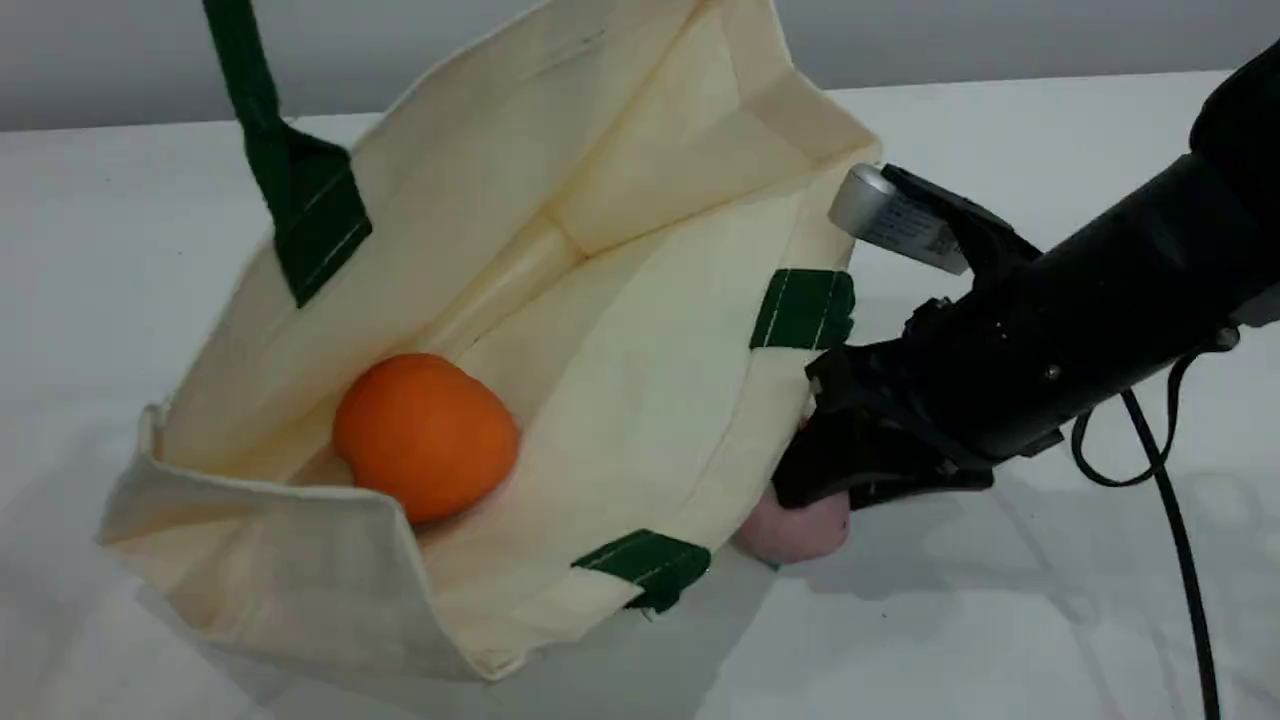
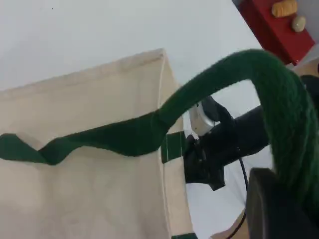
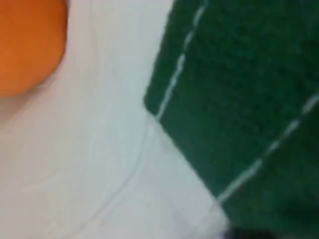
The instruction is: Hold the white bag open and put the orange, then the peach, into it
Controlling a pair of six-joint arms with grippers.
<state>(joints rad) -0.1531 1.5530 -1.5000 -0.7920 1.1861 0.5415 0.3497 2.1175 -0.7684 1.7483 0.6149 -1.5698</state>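
The white bag (image 1: 620, 330) lies on the table with its mouth held wide, one green strap (image 1: 262, 110) pulled up out of the top edge. The orange (image 1: 425, 435) rests inside it. In the left wrist view the strap (image 2: 224, 84) runs into my left gripper (image 2: 279, 209), which is shut on it. The peach (image 1: 800, 530) sits on the table just outside the bag's right wall. My right gripper (image 1: 815, 490) is down over it, fingers clasping its top. The right wrist view is filled by bag cloth (image 3: 99, 164), a green tab (image 3: 239, 99) and part of the orange (image 3: 25, 45).
The right arm's cable (image 1: 1180, 520) hangs down to the white table (image 1: 1000, 620) at the right. A red box (image 2: 274, 27) with small items on it stands beyond the bag in the left wrist view.
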